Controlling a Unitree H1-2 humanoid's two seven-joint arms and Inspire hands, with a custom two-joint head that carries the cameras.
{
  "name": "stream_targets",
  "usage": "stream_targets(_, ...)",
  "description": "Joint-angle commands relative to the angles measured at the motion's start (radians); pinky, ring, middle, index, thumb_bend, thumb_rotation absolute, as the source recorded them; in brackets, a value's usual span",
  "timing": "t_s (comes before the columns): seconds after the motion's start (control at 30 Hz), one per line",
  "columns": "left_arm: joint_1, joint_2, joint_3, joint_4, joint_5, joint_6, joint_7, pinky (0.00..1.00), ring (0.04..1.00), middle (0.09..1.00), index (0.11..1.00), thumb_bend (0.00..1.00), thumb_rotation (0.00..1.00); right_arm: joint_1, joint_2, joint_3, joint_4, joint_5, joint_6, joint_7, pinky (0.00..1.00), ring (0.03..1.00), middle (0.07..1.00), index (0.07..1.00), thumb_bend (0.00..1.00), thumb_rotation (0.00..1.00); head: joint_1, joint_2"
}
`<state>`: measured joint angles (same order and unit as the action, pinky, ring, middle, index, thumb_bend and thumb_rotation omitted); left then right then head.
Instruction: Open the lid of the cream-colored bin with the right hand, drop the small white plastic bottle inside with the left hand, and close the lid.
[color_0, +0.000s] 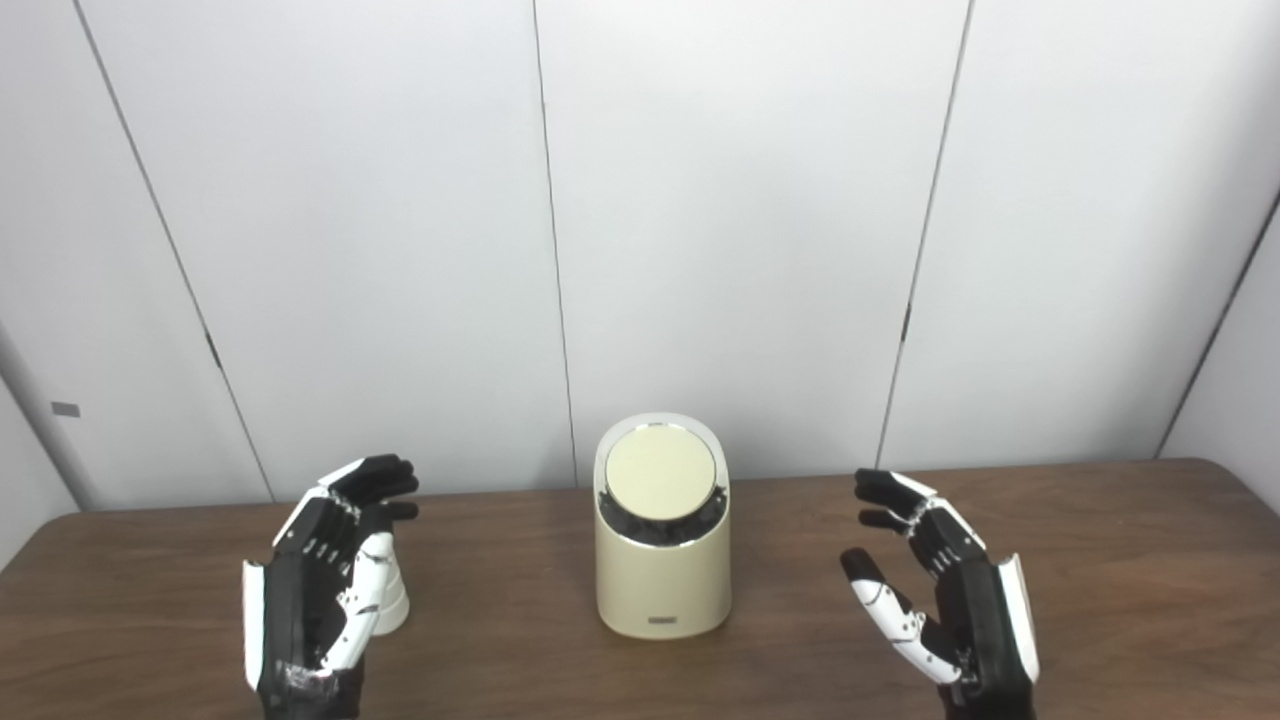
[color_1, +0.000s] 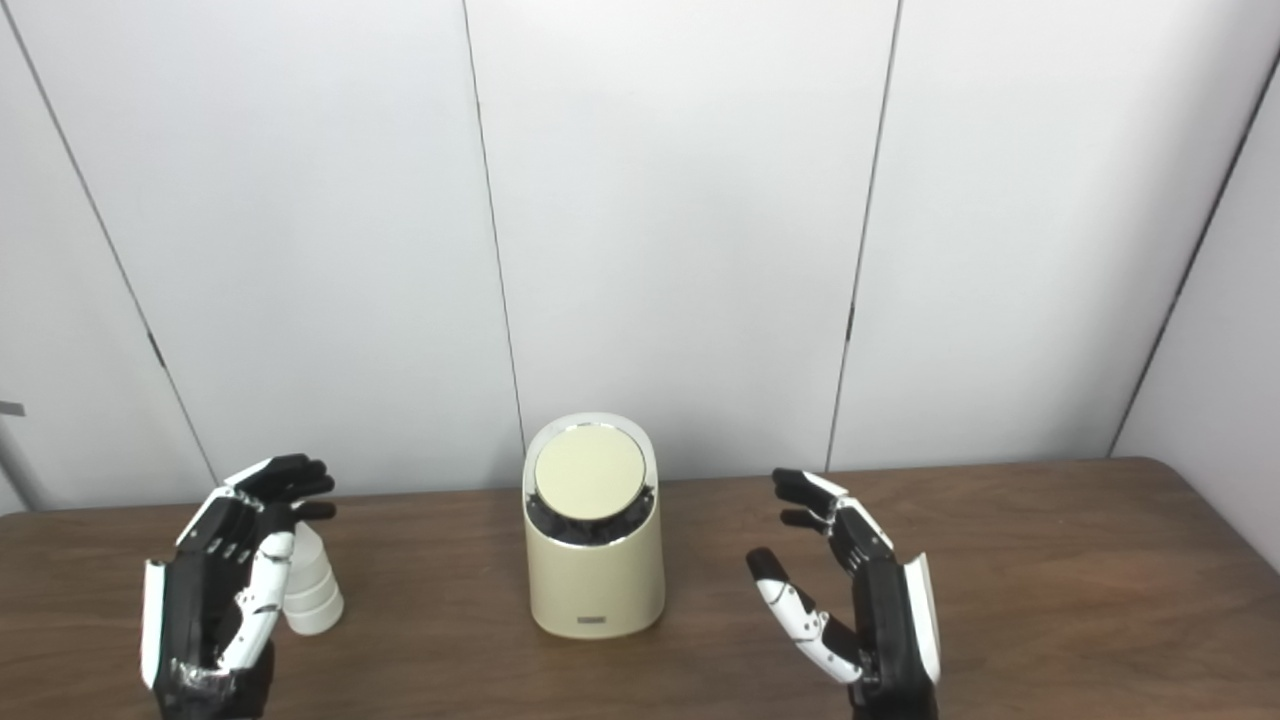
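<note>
The left robot hand (color_0: 320, 580) and the right robot hand (color_0: 940, 590) are raised above the near edge of the brown worktop (color_0: 1120, 560), both released, fingers apart, palms turned to each other, holding nothing. The cream-colored bin (color_0: 662, 575) stands between them at 12 o'clock, its round lid (color_0: 660, 472) closed. The small white plastic bottle (color_1: 310, 590) stands at 9 o'clock of the bin, just behind the left robot hand, partly hidden by it.

Bare table (color_0: 1120, 560) lay open between right hand (color_0: 945, 585) and bin (color_0: 662, 560); left hand (color_0: 320, 585) screened the bottle (color_1: 312, 595), clear tabletop beyond.
</note>
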<state>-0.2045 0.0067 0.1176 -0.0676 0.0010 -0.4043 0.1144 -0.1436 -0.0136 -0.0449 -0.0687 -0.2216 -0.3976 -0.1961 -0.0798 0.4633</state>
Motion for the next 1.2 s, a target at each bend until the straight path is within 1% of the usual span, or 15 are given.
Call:
stream_targets(0.0, -0.028, 0.008, -0.001, -0.021, 0.013, -0.022, -0.001, 0.60, 0.676, 0.688, 0.683, 0.30, 0.45, -0.026, -0.002, 0.001, -0.024, 0.007, -0.042, 0.000, 0.68, 0.749, 0.760, 0.717, 0.26, 0.42, 0.000, 0.001)
stream_targets(0.43, -0.029, 0.006, -0.001, -0.022, 0.008, -0.018, 0.000, 0.60, 0.677, 0.689, 0.682, 0.30, 0.45, -0.027, -0.001, 0.000, -0.023, -0.003, -0.041, -0.005, 0.66, 0.743, 0.755, 0.712, 0.27, 0.42, -0.002, 0.002)
stream_targets(0.5, -0.033, 0.005, -0.002, -0.017, 0.009, -0.020, 0.000, 0.59, 0.675, 0.688, 0.682, 0.30, 0.45, -0.030, 0.000, -0.004, -0.025, -0.012, -0.032, -0.009, 0.66, 0.742, 0.753, 0.711, 0.28, 0.44, -0.003, 0.001)
stream_targets(0.6, -0.040, 0.004, -0.003, -0.009, 0.012, -0.021, 0.002, 0.59, 0.673, 0.686, 0.682, 0.31, 0.45, -0.038, 0.001, -0.006, -0.024, 0.006, -0.022, -0.004, 0.68, 0.752, 0.756, 0.713, 0.29, 0.44, 0.002, -0.001)
stream_targets(0.7, -0.042, 0.005, -0.003, -0.006, 0.012, -0.022, 0.001, 0.59, 0.672, 0.685, 0.681, 0.30, 0.46, -0.046, 0.006, -0.013, -0.047, 0.012, 0.009, -0.006, 0.70, 0.759, 0.757, 0.725, 0.29, 0.44, 0.000, -0.003)
stream_targets(0.8, -0.044, 0.007, -0.002, -0.005, 0.001, -0.023, -0.003, 0.60, 0.676, 0.686, 0.680, 0.30, 0.45, -0.060, 0.016, -0.018, -0.083, 0.013, 0.036, -0.009, 0.69, 0.758, 0.759, 0.729, 0.25, 0.38, -0.008, -0.002)
stream_targets(0.83, -0.044, 0.007, -0.002, -0.003, 0.001, -0.025, -0.002, 0.60, 0.676, 0.686, 0.680, 0.29, 0.45, -0.065, 0.019, -0.019, -0.095, 0.009, 0.051, -0.009, 0.69, 0.760, 0.761, 0.731, 0.25, 0.37, -0.011, -0.003)
stream_targets(0.9, -0.044, 0.005, -0.002, -0.003, 0.002, -0.023, -0.001, 0.60, 0.675, 0.684, 0.678, 0.29, 0.44, -0.078, 0.022, -0.023, -0.123, -0.017, 0.111, -0.008, 0.69, 0.763, 0.765, 0.733, 0.27, 0.37, -0.014, -0.003)
stream_targets(0.93, -0.045, 0.005, -0.003, -0.003, 0.003, -0.022, -0.001, 0.60, 0.676, 0.685, 0.679, 0.29, 0.44, -0.084, 0.019, -0.023, -0.133, -0.032, 0.142, -0.005, 0.70, 0.771, 0.769, 0.734, 0.30, 0.36, -0.018, -0.005)
stream_targets(0.97, -0.045, 0.005, -0.004, -0.002, 0.000, -0.021, -0.003, 0.60, 0.677, 0.685, 0.679, 0.29, 0.44, -0.090, 0.015, -0.023, -0.146, -0.043, 0.187, 0.003, 0.71, 0.781, 0.778, 0.739, 0.31, 0.36, -0.019, -0.006)
stream_targets(1.03, -0.048, 0.005, -0.005, 0.002, -0.003, -0.022, -0.004, 0.61, 0.680, 0.688, 0.680, 0.28, 0.43, -0.103, 0.008, -0.021, -0.168, -0.069, 0.265, 0.016, 0.74, 0.806, 0.798, 0.751, 0.38, 0.40, -0.016, -0.006)
stream_targets(1.1, -0.050, 0.005, -0.004, 0.008, 0.001, -0.027, -0.002, 0.61, 0.680, 0.689, 0.681, 0.28, 0.43, -0.121, 0.004, -0.015, -0.196, -0.097, 0.341, 0.030, 0.75, 0.814, 0.808, 0.765, 0.43, 0.42, -0.018, -0.008)
stream_targets(1.13, -0.052, 0.004, -0.004, 0.012, 0.005, -0.031, 0.000, 0.60, 0.680, 0.690, 0.683, 0.28, 0.43, -0.132, 0.002, -0.012, -0.206, -0.110, 0.376, 0.035, 0.75, 0.813, 0.808, 0.773, 0.47, 0.44, -0.019, -0.009)
stream_targets(1.17, -0.054, 0.004, -0.003, 0.016, 0.007, -0.035, 0.001, 0.60, 0.680, 0.689, 0.684, 0.29, 0.44, -0.146, 0.001, -0.009, -0.215, -0.123, 0.410, 0.042, 0.75, 0.811, 0.808, 0.777, 0.50, 0.46, -0.020, -0.009)
